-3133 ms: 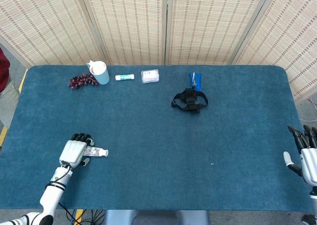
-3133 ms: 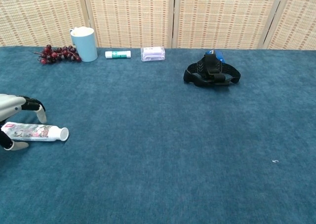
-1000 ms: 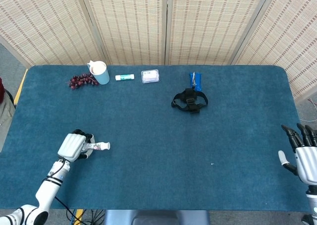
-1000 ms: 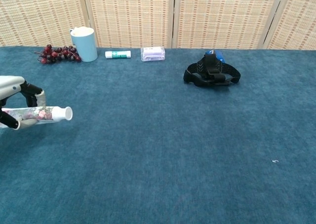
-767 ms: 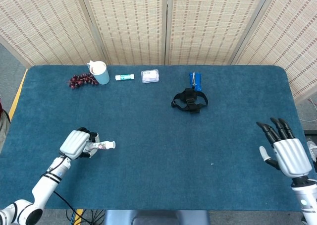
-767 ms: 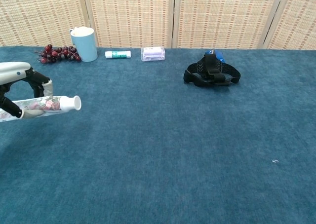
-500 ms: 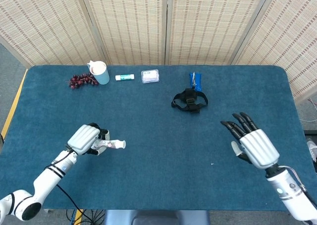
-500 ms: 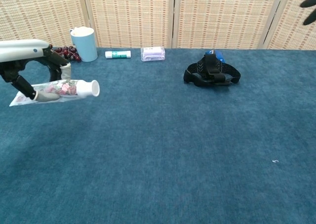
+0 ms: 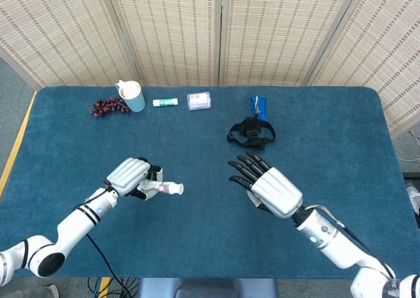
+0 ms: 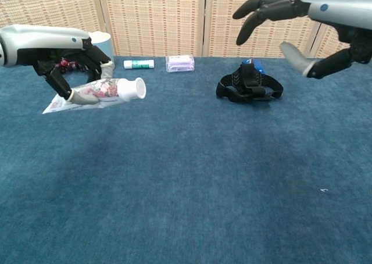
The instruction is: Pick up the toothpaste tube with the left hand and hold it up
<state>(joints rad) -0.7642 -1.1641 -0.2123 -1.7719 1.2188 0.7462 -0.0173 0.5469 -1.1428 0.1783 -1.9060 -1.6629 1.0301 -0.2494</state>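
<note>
Rising well above the blue table point(image 9: 197, 258) compared with half a second ago: left hand point(image 9: 131, 174) now lifting the toothpaste tube point(image 9: 163, 189) higher and further toward the middle, no longer near the cloth. Gripping the tube with fingers curled over its body and thumb across its near side, white cap pointing toward the right hand, flat crimped end trailing behind the palm; in the chest view the tube point(image 10: 102, 92) hanging clear of the surface, tilted slightly cap-up, under the left hand point(image 10: 70, 60). Swinging in too since that earlier frame: right hand point(image 9: 272, 190), now hovering over the table's centre instead of its right part.

Lying along the far edge: a bunch of dark grapes point(image 9: 108, 106) touching a pale blue cup point(image 9: 132, 96), then a small white-and-green tube point(image 9: 165, 102), a clear plastic box point(image 9: 199, 101), a blue packet point(image 9: 258, 106) and just in front of it a black strap bundle point(image 9: 251, 132). Nothing lying between the hands.

Spreading wide, fingers apart and holding nothing: right hand point(image 10: 302, 25), palm down, fingertips pointing toward the left hand, well apart from the tube.
</note>
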